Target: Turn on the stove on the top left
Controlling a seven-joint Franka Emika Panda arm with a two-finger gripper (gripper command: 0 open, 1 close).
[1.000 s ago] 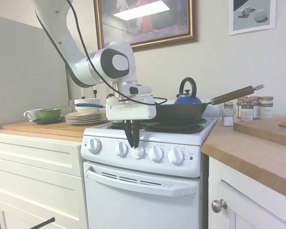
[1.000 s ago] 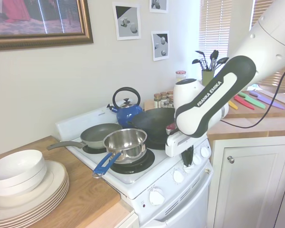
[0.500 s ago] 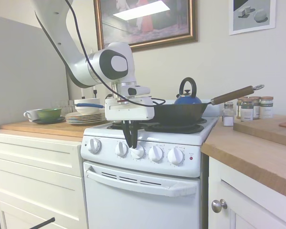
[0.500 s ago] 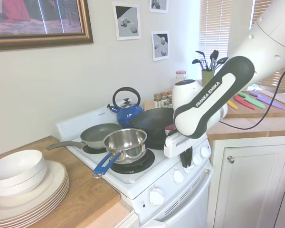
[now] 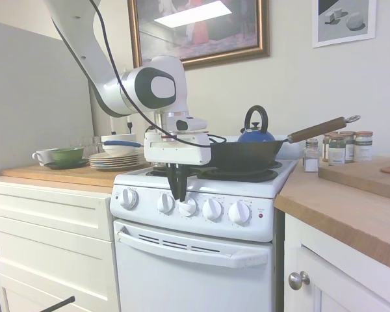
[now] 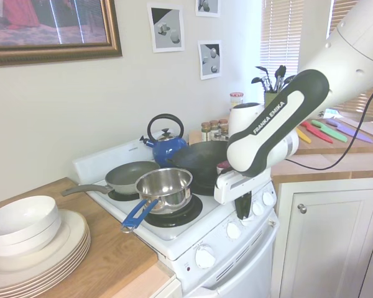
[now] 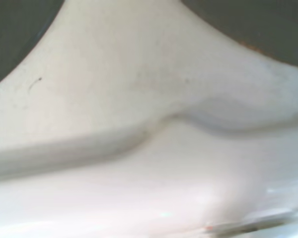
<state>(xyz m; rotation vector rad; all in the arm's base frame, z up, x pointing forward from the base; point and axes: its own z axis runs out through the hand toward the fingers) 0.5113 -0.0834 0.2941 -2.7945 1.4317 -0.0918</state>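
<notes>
Black two-finger gripper (image 5: 178,195): pointing down, fingers nearly pressed together, tips just above the middle round white knob (image 5: 188,207) of five. White freestanding electric stove (image 5: 195,260): between wooden counters, bearing black wok (image 5: 244,155), blue kettle (image 5: 255,132), steel saucepan (image 6: 165,188).

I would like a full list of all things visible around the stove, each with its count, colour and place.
stove: one, white, between the cabinets
knobs: five, white, in a row on the stove front
red light: one, right of the knobs
wok: one, black, wooden handle, on a right burner
kettle: one, blue, back of the stove
frying pan: one, grey, back burner
saucepan: one, steel, blue handle, front burner
plates: one stack, cream, white bowl on top, on the wooden counter
spice jars: several, by the wall
gripper: one, dark fingers close together, just above the knobs
</notes>
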